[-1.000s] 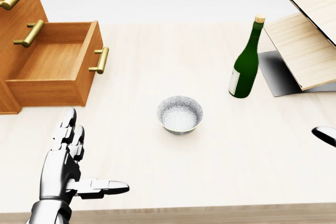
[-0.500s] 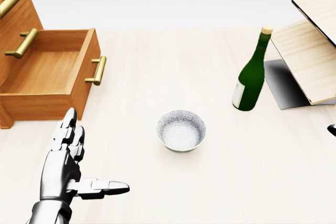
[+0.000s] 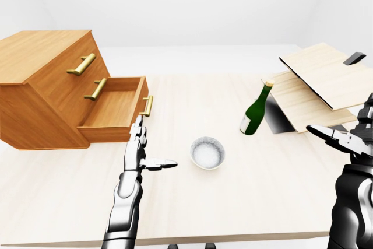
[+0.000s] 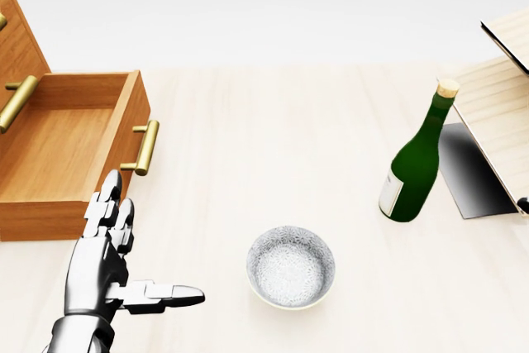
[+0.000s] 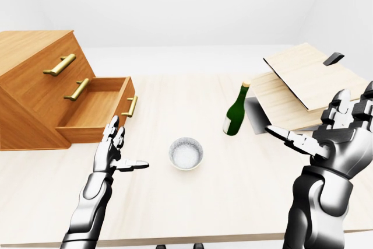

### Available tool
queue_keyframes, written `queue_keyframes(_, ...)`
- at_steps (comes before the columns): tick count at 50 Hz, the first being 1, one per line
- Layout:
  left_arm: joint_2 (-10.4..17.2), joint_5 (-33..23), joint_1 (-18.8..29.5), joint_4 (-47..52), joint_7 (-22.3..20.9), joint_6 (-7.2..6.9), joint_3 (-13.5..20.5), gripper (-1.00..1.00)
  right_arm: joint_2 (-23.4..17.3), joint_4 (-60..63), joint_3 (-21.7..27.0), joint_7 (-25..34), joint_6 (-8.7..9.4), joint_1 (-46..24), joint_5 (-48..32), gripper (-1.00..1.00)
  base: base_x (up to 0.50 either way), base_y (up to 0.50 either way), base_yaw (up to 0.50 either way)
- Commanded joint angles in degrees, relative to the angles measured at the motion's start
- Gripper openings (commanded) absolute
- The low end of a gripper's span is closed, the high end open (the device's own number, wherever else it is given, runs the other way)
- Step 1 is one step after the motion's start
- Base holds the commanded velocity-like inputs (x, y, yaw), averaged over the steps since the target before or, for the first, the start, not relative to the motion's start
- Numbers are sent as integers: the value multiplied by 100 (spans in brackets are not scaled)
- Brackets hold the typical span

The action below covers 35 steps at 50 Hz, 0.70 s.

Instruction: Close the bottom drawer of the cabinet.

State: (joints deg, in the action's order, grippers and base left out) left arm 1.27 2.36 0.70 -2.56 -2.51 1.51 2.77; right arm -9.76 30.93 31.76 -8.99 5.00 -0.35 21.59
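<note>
1. We stand at a pale wooden table (image 3: 245, 196) in a bare white room; the wooden cabinet (image 3: 41, 86) sits at the left of the eye views, and its bottom drawer (image 3: 113, 109) is pulled well out toward the middle of the table, empty as far as we can see, with its brass handle (image 4: 145, 148) facing right in the head view.

2. Our left hand (image 4: 103, 262) hovers just below the drawer's near corner in the head view, fingers straight and spread, thumb out to the side, holding nothing and touching nothing we can make out; our right hand (image 5: 335, 129) is raised at the right of the right-eye view, likewise spread and empty, near the leaning wooden boards (image 5: 303, 83).

3. We judge the closing push has not begun; the hand lies off to one side of the drawer face, so a push from here could land on the corner, skew the drawer in its slot and jam it.

4. The fingers could also catch behind the handle and tug rather than push; or a hard shove could slide the whole cabinet.

5. The white bowl (image 4: 291, 267) lies near the left thumb; a wide sweep of the arm might knock it; the green bottle (image 4: 417, 159) stands well apart from the drawer, nearer the right hand, which could topple it if it drifted inward.
</note>
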Motion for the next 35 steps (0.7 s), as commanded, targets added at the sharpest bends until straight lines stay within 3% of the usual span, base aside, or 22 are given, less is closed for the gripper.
queue_keyframes(1,-2,-4,-25,10,4,-6,-4,100,0,-5,9,9,0,15,2,100,36,0,0)
queue_keyframes(15,15,-18,127,-159,28,7,14,100,23,-16,48,-13,0,34,85,100,28,0,0)
queue_keyframes(23,201,24,1115,-981,177,-153,192,100,12,86,76,-43,0,47,174,100,0,0,0)
queue_keyframes(25,263,31,1295,-1188,225,-111,236,100,7,112,90,-46,0,55,196,100,0,0,0)
queue_keyframes(29,391,109,1625,-1359,243,-254,313,100,12,123,91,-45,0,67,217,100,0,0,0)
queue_keyframes(35,567,83,2230,-2099,384,-60,376,100,32,56,83,-5,0,74,200,100,0,0,0)
